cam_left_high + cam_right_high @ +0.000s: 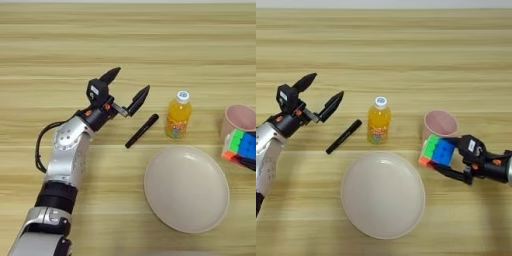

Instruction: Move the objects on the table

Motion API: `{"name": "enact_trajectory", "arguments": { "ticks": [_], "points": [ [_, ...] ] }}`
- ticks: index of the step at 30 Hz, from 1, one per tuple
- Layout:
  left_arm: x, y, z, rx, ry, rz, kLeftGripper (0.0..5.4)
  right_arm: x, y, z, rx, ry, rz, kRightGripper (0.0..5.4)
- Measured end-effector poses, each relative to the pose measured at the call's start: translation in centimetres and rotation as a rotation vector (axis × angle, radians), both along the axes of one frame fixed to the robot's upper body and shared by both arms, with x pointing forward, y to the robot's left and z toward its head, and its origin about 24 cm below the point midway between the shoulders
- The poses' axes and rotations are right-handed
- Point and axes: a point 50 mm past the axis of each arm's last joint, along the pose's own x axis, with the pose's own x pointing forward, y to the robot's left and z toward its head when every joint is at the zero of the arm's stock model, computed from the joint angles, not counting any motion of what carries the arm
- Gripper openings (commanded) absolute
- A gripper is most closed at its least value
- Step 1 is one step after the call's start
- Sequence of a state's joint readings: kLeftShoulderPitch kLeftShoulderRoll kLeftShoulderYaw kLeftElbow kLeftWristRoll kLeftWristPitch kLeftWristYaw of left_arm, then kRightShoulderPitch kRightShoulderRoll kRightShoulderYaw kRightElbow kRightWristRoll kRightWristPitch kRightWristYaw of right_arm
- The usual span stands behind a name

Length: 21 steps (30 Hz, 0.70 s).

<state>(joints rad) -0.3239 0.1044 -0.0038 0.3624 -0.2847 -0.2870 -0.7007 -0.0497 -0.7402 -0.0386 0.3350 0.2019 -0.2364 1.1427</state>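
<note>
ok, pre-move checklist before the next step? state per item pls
1. Left gripper open, fingers spread: ok.
2. Left gripper lined up on pen: not ok, it sits up and left of the pen.
3. Right gripper shut on cube: ok, fingers on both sides of the cube.
4. Cube clear of table: cannot tell.
5. Bottle upright, apart from the pen: ok.
6. Plate free as a drop spot: ok, nothing on it. Cup sits right behind the cube, so mind it when lifting.
</note>
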Motion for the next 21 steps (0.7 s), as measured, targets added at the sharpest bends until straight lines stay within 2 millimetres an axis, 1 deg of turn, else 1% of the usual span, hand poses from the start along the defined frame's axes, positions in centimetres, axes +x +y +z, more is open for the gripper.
{"name": "enact_trajectory", "arguments": {
  "ticks": [4,13,16,21],
  "points": [
    [0.0,0.2,0.0,0.006,-0.003,0.002,5.40,-0.5,-1.0,-1.3,-0.016,0.060,-0.032,3.30],
    [0.0,0.5,0.1,0.016,-0.006,0.001,5.40,-1.4,-1.9,-3.8,-0.091,0.160,-0.030,3.30],
    [0.0,0.5,0.1,0.016,-0.006,0.001,5.40,-1.5,-2.1,-4.2,-0.110,0.169,-0.028,3.30],
    [0.0,0.5,0.1,0.017,-0.006,0.001,5.40,-1.1,-2.1,-4.3,-0.127,0.155,-0.027,3.30]
  ]
}}
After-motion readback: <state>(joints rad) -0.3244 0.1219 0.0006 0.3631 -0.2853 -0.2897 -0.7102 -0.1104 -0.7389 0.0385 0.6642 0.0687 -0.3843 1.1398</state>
